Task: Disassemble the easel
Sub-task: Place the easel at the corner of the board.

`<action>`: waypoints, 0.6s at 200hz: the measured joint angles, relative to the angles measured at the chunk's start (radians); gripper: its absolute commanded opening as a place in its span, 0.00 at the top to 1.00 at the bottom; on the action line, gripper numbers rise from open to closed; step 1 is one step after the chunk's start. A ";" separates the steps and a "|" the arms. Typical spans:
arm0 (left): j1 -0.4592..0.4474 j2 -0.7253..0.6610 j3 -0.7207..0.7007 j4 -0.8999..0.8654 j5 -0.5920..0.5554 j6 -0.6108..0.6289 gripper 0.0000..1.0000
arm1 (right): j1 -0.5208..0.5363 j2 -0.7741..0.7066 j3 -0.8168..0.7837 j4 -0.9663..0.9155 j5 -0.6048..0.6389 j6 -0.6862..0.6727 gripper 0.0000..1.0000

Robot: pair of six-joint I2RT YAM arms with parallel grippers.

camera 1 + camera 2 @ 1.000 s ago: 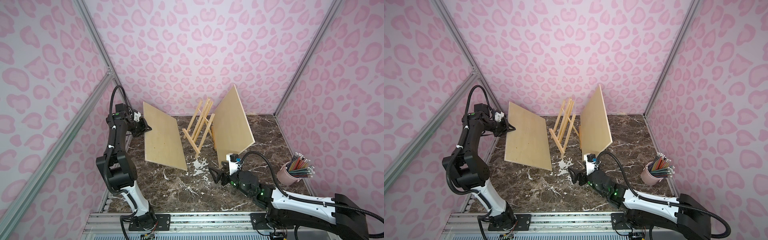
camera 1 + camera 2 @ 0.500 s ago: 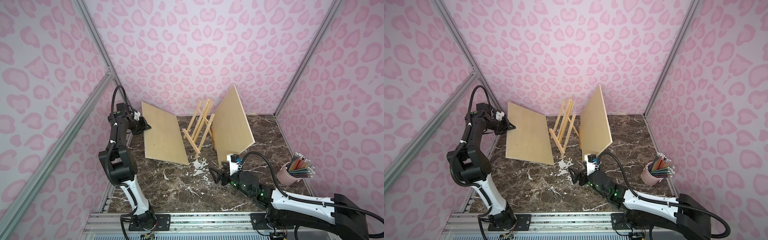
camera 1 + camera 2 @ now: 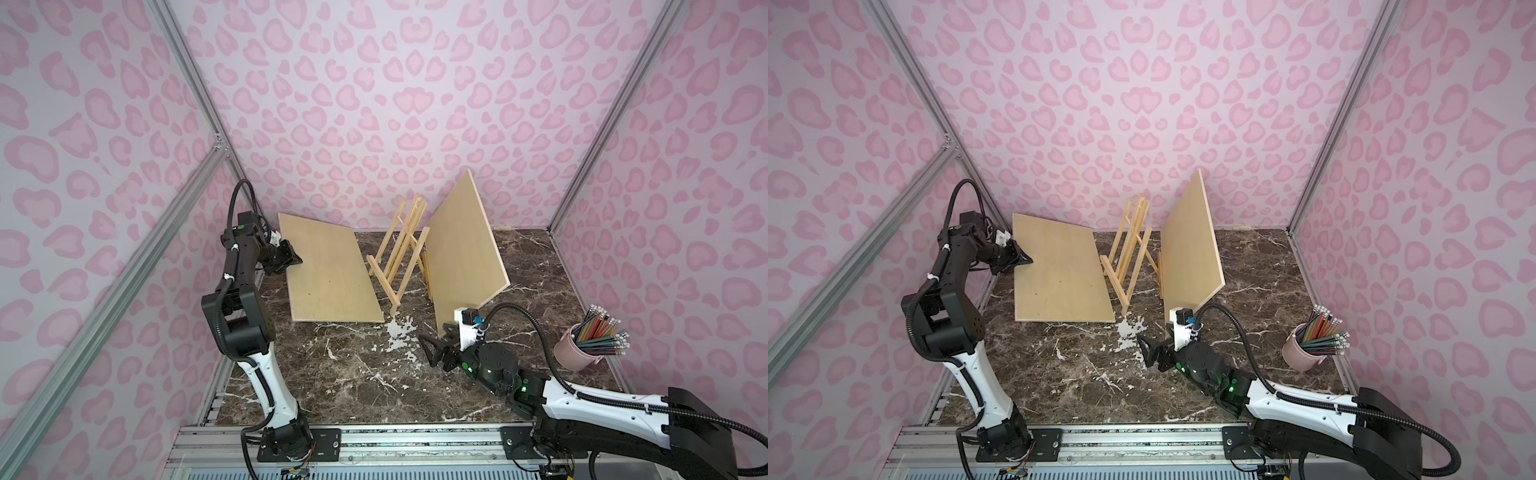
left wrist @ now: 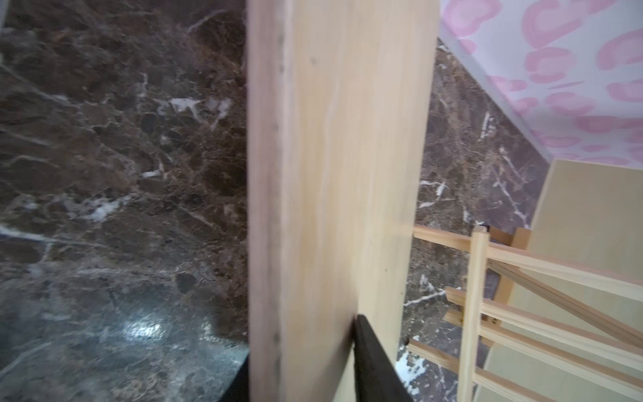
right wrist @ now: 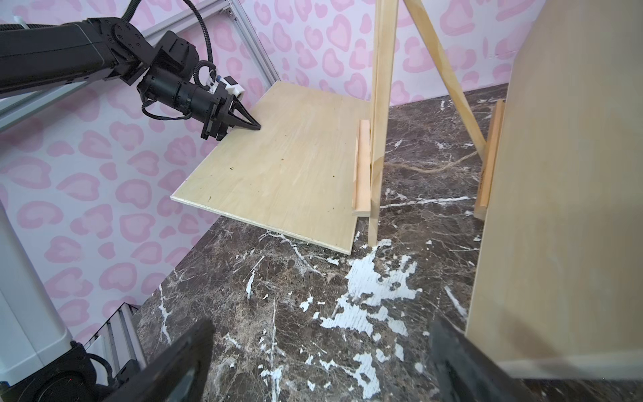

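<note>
Removing boards: left gripper straddles left board, clamp unclear; right gripper spread wide; next: right board off easel.

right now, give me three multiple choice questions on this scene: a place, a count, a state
1. The pencil cup stands: A) by the left arm's base B) on the robot's right side of the table C) mid-table.
2. Flat wooden boards in view: A) one B) two C) four.
3. The right fingers are: A) shut on a pencil B) shut, empty C) wide open.
Answers: B, the cup is near the table's right edge; B, a left board and a right board flank the easel; C, the right wrist view shows a wide gap between them.
</note>
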 measured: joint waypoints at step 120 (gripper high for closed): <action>0.014 0.010 -0.033 -0.188 -0.629 -0.074 0.47 | 0.000 -0.003 -0.005 0.003 0.019 0.000 0.03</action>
